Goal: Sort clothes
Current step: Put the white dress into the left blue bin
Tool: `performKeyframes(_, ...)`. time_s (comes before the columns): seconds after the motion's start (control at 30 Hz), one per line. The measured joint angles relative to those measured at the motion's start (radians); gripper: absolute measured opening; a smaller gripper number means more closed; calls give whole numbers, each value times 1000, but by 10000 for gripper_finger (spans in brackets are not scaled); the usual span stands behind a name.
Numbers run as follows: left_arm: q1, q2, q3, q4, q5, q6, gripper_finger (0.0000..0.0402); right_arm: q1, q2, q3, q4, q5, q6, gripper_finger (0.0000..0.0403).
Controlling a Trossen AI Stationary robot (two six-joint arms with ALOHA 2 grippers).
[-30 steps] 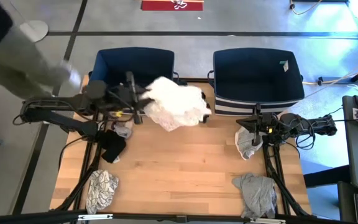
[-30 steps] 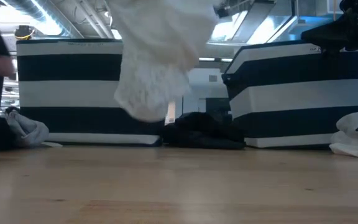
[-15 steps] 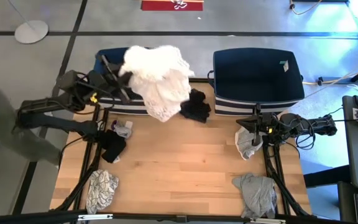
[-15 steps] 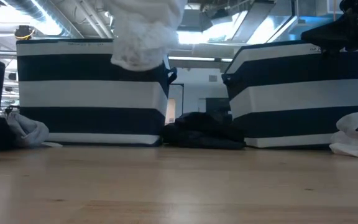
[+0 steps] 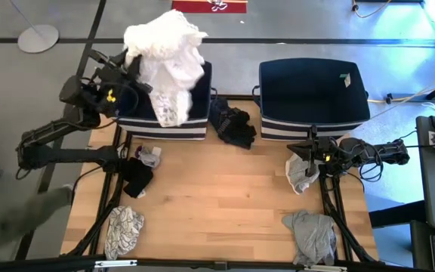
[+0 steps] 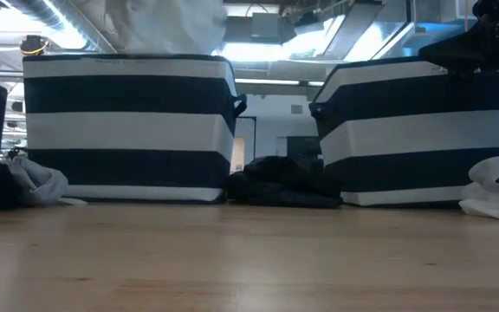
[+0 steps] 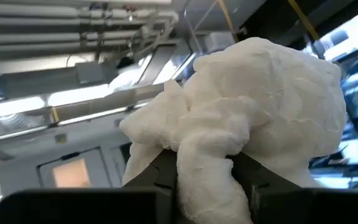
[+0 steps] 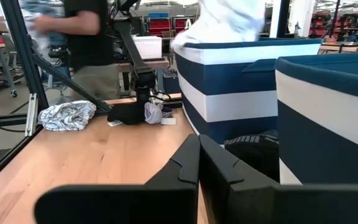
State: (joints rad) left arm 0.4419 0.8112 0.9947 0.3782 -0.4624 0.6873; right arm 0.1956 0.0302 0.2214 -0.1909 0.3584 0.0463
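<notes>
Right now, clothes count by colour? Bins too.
White: 1, held in the left claw
Light grey or patterned: 4
Black: 2
Bins: 2
Total: 7 clothes, 2 bins

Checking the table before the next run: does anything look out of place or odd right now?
Nothing looks damaged or spilled. A black garment lies bunched between the two bins, outside both. The left pincer holds a white garment above the left bin.
</notes>
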Motion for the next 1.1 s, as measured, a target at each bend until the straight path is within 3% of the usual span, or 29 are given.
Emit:
performKeyframes(0.33, 187, 18, 0, -348, -16, -219, 67, 0, 0, -1, 1, 0, 0, 8)
performKeyframes(0.63, 249, 88, 0, -697, -12, -415, 78, 0, 0, -1, 1, 0, 0, 8)
performKeyframes(1.1, 293, 254, -7, -850, -12, -467, 82, 0, 0, -1, 0, 0, 0, 8)
